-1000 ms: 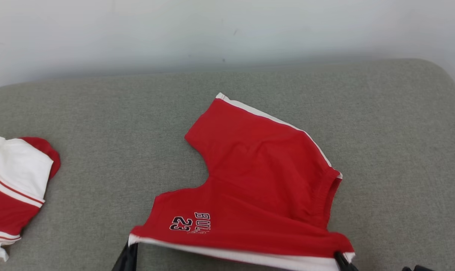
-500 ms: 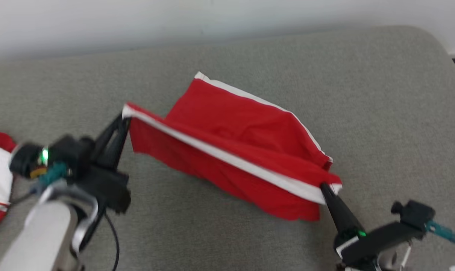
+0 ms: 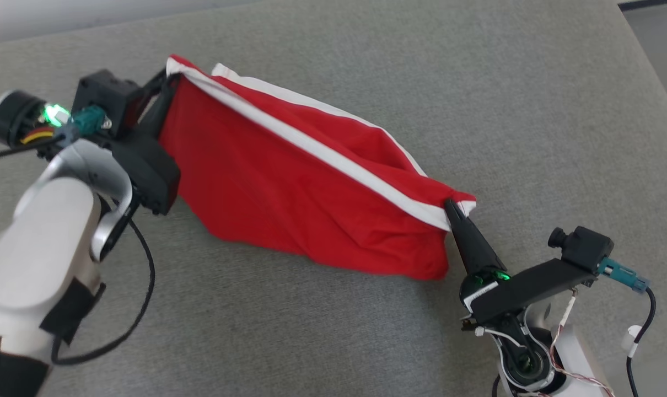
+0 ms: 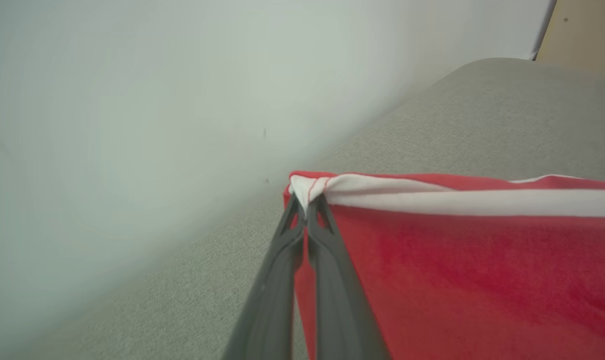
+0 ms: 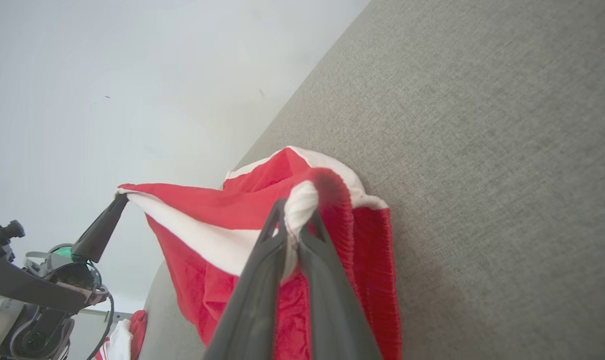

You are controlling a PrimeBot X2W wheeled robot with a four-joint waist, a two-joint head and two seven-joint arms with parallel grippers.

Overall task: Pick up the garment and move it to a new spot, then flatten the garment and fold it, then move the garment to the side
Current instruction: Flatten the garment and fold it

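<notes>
Surface: a grey upholstered cushion is lying under the work.
Right gripper: its fingers are pinching together on a white-banded corner of the garment, nearest the head camera.
Garment: the red cloth is hanging stretched between both grippers, and its far part is lying on the cushion.
Left gripper: its fingers are clamping the opposite white-banded corner, farther back.
Background: a pale wall is rising behind the cushion.

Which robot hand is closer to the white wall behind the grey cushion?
Left. The left gripper pinches the red white-striped garment near the grey fabric cushion's far edge, by the white wall. The right gripper holds its other end farther away, toward the robot.
</notes>
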